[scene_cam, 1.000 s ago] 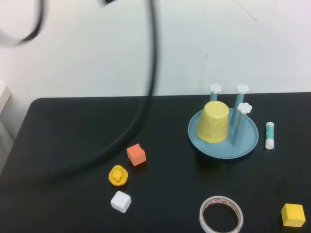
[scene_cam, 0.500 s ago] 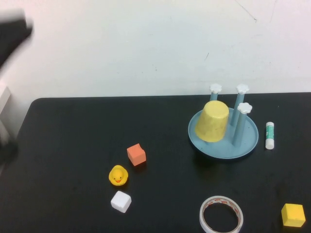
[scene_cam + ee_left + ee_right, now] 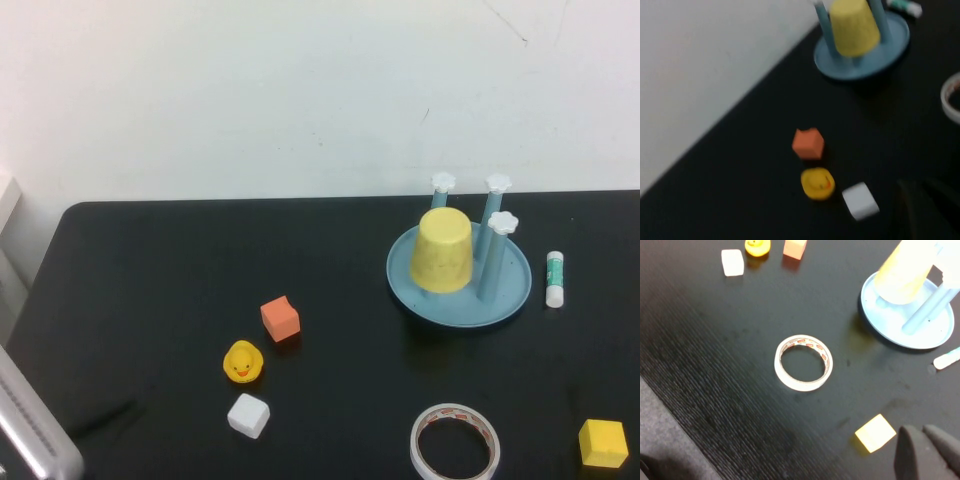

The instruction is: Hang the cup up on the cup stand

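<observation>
- Along the near edge of the black worktop [image 3: 150, 280], toward the right corner, a yellow cube [image 3: 603, 443] sits by itself, and a white tape roll [image 3: 455, 442] lies flat a little to its left.
- Low in the right wrist view, the right gripper [image 3: 929, 452] shows only as two dark finger tips lying close together above the table near the yellow cube [image 3: 875, 433]; whether they are pressed closed I cannot tell, and nothing is between them. The tape roll [image 3: 803, 362] lies well apart from it.
- At the near left corner, the left gripper [image 3: 925, 207] appears as blurred dark shapes above the table near a white cube [image 3: 860, 201]; its fingers are too indistinct to call released or clenched. A pale grey arm part [image 3: 35, 440] crosses that corner in the high view.
- Left of centre, three small things stand in a loose cluster: the white cube [image 3: 248, 415] nearest, a yellow rubber duck [image 3: 243, 362] just behind it, and an orange cube [image 3: 281, 319] farther back.
- Toward the far right, the cup stand [image 3: 505, 290] rests on its round blue-grey base, with white flower caps topping the upright posts.
- The cup [image 3: 442, 250] is upside down on the stand, rim down over the base, covering one near-left post; it is free of both grippers.
- Close to the right edge, just beside the stand, a white glue stick [image 3: 555, 278] lies flat.
</observation>
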Robot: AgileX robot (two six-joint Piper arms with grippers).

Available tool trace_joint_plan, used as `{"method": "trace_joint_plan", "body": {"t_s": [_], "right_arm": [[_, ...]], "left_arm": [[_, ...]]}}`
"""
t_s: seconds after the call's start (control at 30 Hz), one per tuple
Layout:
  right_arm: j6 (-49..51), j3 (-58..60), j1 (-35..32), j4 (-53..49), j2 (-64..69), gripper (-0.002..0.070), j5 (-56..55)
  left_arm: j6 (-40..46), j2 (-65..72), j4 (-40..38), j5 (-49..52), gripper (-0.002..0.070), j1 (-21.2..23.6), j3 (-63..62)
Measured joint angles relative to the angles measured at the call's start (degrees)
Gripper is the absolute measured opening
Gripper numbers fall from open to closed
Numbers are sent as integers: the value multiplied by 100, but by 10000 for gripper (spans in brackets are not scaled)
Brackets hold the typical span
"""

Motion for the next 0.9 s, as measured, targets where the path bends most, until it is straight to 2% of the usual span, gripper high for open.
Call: {"method": "trace_joint_plan", "body": {"t_s": [0.17,0.37,0.5,0.67,0.9], "right_arm": [[0,0,0,0,0,-1,0],[0,0,0,0,0,-1,11],[0,0,0,0,0,-1,12],[0,0,0,0,0,-1,12],[0,0,0,0,0,-1,12]], "left_arm": [[-582,0,362,0,0,0,372],[-2505,-271,2084,70,0,111,463],[-3384,-951,2732,32,0,763,608],[-4025,-1786,2864,-346,0,1732,1230],[-5074,-2973,2868,-1447,0,2964,2525]]}}
